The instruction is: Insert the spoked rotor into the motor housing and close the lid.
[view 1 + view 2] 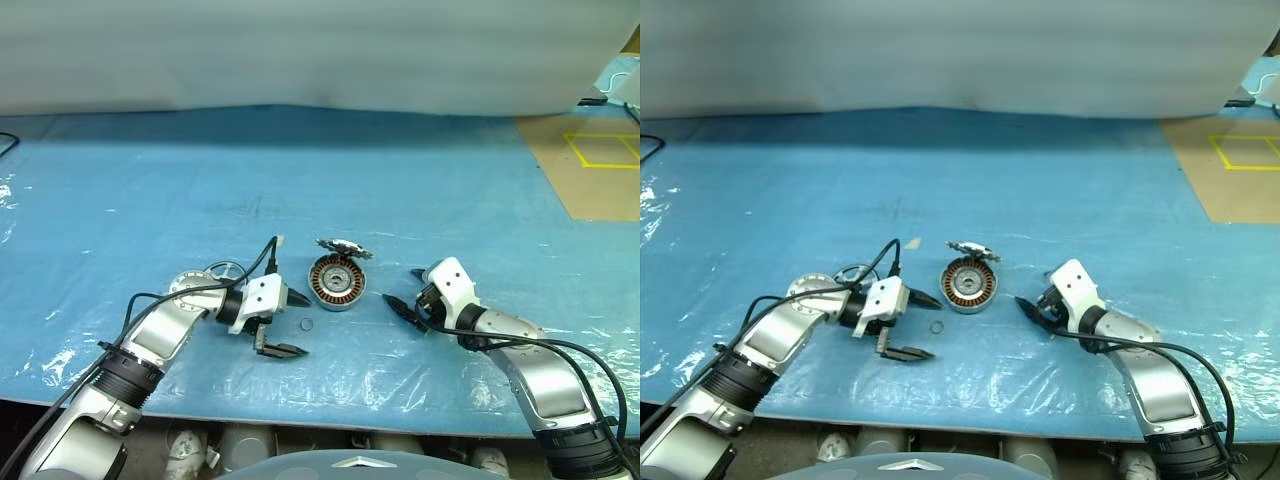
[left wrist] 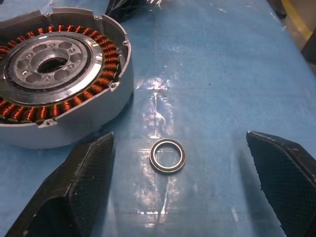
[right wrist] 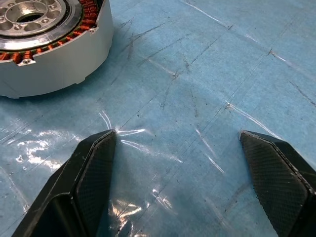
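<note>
The motor housing (image 1: pixel 337 281) sat open on the blue table cover (image 1: pixel 420 190), windings and silver hub facing up, with its lid (image 1: pixel 343 248) standing tilted at the far rim, presumably left swung back so the cavity stayed free for the rotor. It lay between the two claws, just ahead of the left claw (image 1: pixel 290 322) and a little farther from the right claw (image 1: pixel 403 296). The spoked rotor (image 1: pixel 205 279) rested flat on the cover behind the left claw, close against that arm's wrist, not yet picked up. A small thin ring (image 2: pixel 167 155) lay loose on the cover directly between the left claw's fingers (image 2: pixel 81 173), just beside the housing wall; it is not the part the task calls for. Both claws were spread wide and held nothing, each hanging low over the cover with its tips pointing in toward the housing. That stance looked like readiness: the right claw placed to steady the housing, the left one empty and free to go for the rotor. Judged from this layout, insertion had not begun.
</note>
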